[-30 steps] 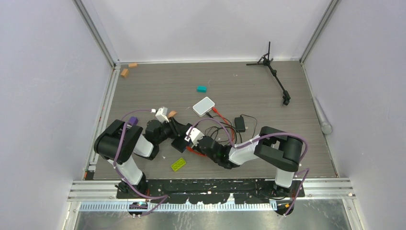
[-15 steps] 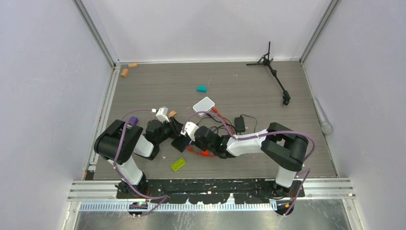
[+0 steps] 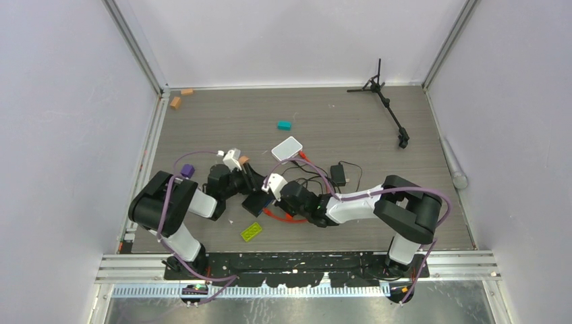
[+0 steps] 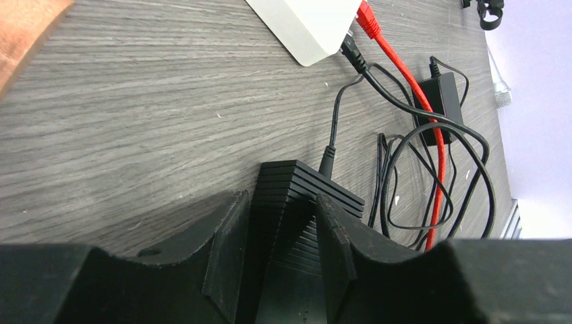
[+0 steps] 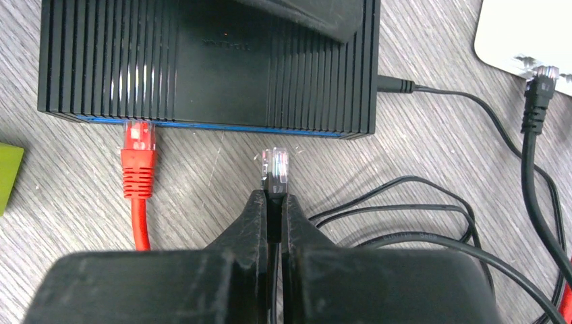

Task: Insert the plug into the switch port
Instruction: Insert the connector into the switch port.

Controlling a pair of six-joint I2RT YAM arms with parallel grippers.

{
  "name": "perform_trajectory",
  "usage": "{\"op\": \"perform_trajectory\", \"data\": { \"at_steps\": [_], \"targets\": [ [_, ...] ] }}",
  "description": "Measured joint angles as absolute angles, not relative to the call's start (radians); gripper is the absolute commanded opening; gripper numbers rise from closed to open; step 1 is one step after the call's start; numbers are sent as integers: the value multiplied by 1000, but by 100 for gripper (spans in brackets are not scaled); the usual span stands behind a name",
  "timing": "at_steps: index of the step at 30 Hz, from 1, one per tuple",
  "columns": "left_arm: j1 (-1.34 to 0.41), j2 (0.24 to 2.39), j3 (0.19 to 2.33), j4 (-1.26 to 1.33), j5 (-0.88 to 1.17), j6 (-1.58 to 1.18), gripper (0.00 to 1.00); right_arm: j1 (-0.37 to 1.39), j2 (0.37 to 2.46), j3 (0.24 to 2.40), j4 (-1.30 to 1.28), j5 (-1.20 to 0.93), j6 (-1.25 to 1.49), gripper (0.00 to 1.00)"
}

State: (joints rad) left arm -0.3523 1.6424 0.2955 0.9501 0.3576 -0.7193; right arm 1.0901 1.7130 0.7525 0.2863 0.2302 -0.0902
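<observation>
The black ribbed switch [image 5: 202, 61] lies on the table, also visible in the top view [image 3: 258, 201]. The plug [image 5: 138, 138] on the red cable [image 5: 139, 216] sits at the left of the switch's blue front edge. My right gripper [image 5: 273, 196] is shut on a second connector [image 5: 275, 167], clear-tipped on a black cable. It points at the switch's front, a short gap away, right of the red one. My left gripper [image 4: 282, 202] stands open, its fingers either side of the switch's far corner [image 4: 303, 179].
A white box [image 3: 288, 148] with red and black cables plugged in lies behind the switch. Black wire loops [image 5: 432, 209] and a power brick [image 3: 337, 175] lie to the right. A green brick [image 3: 251, 231] lies near the front, a teal block [image 3: 284, 125] and a tripod [image 3: 388, 108] farther back.
My right gripper has carried the black-cable connector slightly rightward, still a short gap from the switch's front. The left jaws have widened slightly around the switch.
</observation>
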Motion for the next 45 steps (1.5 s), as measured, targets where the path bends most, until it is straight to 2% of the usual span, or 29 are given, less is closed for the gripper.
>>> {"op": "perform_trajectory", "data": {
  "at_steps": [17,45],
  "targets": [
    [-332,1644,313,923,384,-694,42,1086,1736,717,400,347,-42,0],
    [-327,1665,320,945,420,-697,40,1087,1753,731,416,322,-50,0]
  ]
}}
